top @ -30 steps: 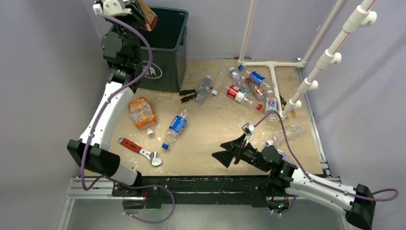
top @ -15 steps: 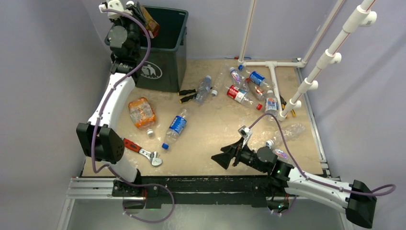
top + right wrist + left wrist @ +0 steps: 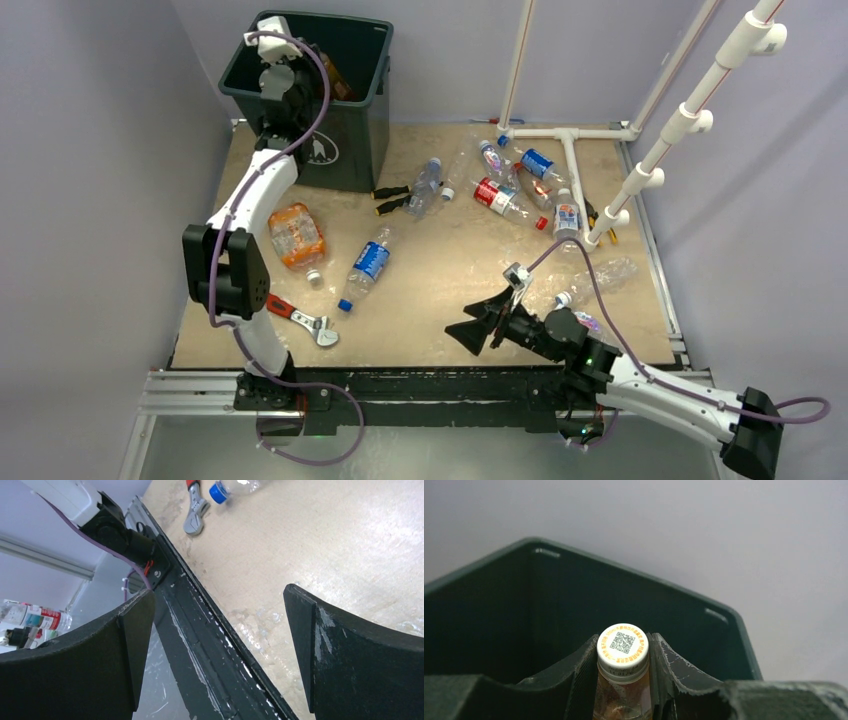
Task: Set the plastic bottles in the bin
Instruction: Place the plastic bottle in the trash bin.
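Observation:
My left gripper (image 3: 322, 74) is shut on a plastic bottle (image 3: 338, 82) with amber contents and a white cap (image 3: 622, 647), and holds it inside the mouth of the dark green bin (image 3: 357, 125). In the left wrist view the bin's inner walls (image 3: 499, 605) surround the held bottle. More bottles lie on the table: an orange-labelled one (image 3: 296, 235), a blue-labelled one (image 3: 370, 262), a clear one (image 3: 425, 185) and several at the back right (image 3: 505, 197). My right gripper (image 3: 470, 325) hangs open near the front edge with nothing between its fingers (image 3: 135, 645).
A red-handled wrench (image 3: 295, 315) lies front left. Screwdrivers (image 3: 392, 198) lie beside the bin. A white pipe frame (image 3: 570, 160) stands at the back right. The black rail (image 3: 420, 385) runs along the near edge, just under my right gripper.
My left arm has swung right and down, carrying the bottle from above the bin's left rim into its mouth. The right arm has hardly moved.

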`<state>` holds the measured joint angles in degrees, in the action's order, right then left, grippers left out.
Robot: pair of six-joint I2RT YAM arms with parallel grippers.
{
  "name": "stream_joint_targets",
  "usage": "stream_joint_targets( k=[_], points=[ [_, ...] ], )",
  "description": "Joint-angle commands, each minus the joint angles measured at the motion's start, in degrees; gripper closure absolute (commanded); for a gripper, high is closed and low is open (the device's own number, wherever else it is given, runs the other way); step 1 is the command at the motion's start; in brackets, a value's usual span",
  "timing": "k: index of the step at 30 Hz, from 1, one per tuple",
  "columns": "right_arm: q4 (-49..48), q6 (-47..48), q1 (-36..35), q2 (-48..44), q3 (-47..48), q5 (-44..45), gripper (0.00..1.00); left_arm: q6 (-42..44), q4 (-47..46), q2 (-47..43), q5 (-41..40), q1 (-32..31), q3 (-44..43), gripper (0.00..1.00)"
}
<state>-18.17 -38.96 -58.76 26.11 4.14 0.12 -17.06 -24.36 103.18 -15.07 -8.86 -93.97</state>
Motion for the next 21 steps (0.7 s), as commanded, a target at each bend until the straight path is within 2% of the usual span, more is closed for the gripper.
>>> stream_joint_targets(
  k=[1, 6, 8, 11, 13, 14, 16, 18, 19, 21],
  points=[
    [1.56, 2.31, -0.04, -1.47, 1.64, -0.45, 0.01, -1.86, 0.20, -0.52, -0.03, 0.25, 1.18, 1.00],
    [1.84, 2.92, -0.04, 0.20, 2.31, -0.30, 0.01, -2.28, 5.40, 0.58, 1.13, 0.21, -0.48, 1.00],
    [1.64, 3.30, -0.04, 1.22, 2.82, -0.43, 0.01, -3.40, 8.60, 1.35, 2.02, 0.16, -1.88, 0.96],
    [2.44, 4.04, -0.04, 2.48, 3.90, -0.30, 0.01, -4.31, 9.33, 1.12, 2.02, 0.16, -1.12, 0.95],
    [2.66, 4.15, -0.04, 2.57, 3.96, -0.30, 0.01, -4.77, 9.24, 0.46, 1.63, 0.16, -0.27, 0.89],
    [2.74, 4.15, -0.04, 2.29, 3.89, -0.30, 0.01, -4.74, 9.29, 0.02, 1.73, 0.16, -0.09, 0.77],
    [3.34, 4.18, -0.04, 1.40, 3.90, -0.30, 0.01, -4.89, 9.83, -1.03, 1.40, 0.16, -0.38, 0.41],
    [3.95, 4.16, -0.04, 0.36, 3.94, 1.28, 0.01, -6.60, 12.39, -2.50, -0.16, 0.08, -1.99, 0.16],
    [4.12, 3.99, -0.04, -0.13, 3.97, 2.03, 0.01, -7.67, 13.49, -3.65, -1.05, 0.07, -2.53, 0.11],
    [4.89, 3.06, -0.04, -0.68, 4.10, 2.85, 0.01, -9.32, 14.18, -7.01, -2.66, 0.05, -2.08, 0.07]
  ],
)
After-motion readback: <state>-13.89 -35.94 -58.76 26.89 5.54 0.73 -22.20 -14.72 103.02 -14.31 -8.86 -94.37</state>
